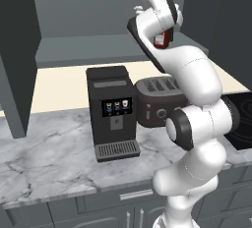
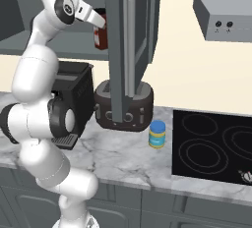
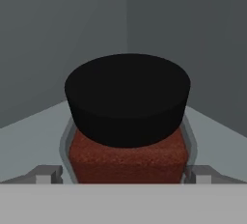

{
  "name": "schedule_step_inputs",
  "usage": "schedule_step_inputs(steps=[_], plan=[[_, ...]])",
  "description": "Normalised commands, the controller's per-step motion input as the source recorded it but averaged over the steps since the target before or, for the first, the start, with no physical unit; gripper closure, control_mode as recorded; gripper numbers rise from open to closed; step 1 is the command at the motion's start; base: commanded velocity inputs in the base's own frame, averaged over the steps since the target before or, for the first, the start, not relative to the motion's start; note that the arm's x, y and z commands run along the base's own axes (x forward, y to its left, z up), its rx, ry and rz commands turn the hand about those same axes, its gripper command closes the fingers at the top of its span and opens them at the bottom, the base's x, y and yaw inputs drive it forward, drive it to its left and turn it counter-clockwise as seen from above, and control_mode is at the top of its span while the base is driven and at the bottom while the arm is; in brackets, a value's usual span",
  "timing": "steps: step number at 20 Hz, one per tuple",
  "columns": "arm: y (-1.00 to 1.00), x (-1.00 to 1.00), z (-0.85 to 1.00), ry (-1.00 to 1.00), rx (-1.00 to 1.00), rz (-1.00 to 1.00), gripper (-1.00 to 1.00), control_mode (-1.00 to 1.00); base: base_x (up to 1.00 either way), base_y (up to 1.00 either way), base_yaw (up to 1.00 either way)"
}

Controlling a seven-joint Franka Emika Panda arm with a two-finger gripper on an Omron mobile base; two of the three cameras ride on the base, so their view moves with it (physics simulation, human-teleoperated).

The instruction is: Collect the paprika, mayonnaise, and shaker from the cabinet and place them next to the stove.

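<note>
The paprika (image 3: 128,155), a dark-red bottle with a black cap, stands on the grey shelf of the cabinet (image 1: 93,50). My gripper (image 3: 123,175) is closed, with one fingertip on each side of the bottle just below its cap. From the sides I see the paprika (image 1: 163,39) (image 2: 101,36) right at the hand, behind the open cabinet door (image 2: 129,50). The mayonnaise (image 2: 157,134), a blue-lidded jar, stands on the counter just left of the stove (image 2: 211,146). The shaker is hidden from these views.
A black coffee machine (image 1: 113,114) and a dark toaster (image 1: 157,99) stand on the marble counter (image 1: 49,163) below the cabinet. The open door with its bar handle (image 2: 130,60) hangs over the toaster. A grey range hood (image 2: 224,15) sits above the stove.
</note>
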Motion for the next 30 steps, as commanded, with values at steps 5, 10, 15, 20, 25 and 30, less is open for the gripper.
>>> schedule_step_inputs(steps=[5,10,15,20,25,30], plan=[[0.0,0.04,0.0,0.0,0.0,0.0,1.0,-1.0,0.0,0.0,0.0],[0.0,0.0,0.0,0.0,0.0,0.0,1.0,-1.0,0.0,0.0,0.0],[0.0,0.0,0.0,0.0,0.0,0.0,1.0,-1.0,0.0,0.0,0.0],[0.0,0.0,0.0,0.0,0.0,0.0,1.0,-1.0,0.0,0.0,0.0],[0.0,-0.11,0.0,0.0,0.01,-0.01,1.0,-1.0,0.0,0.0,0.0],[0.0,-0.66,0.01,-0.08,0.01,-0.19,1.0,-1.0,0.0,0.0,0.0]])
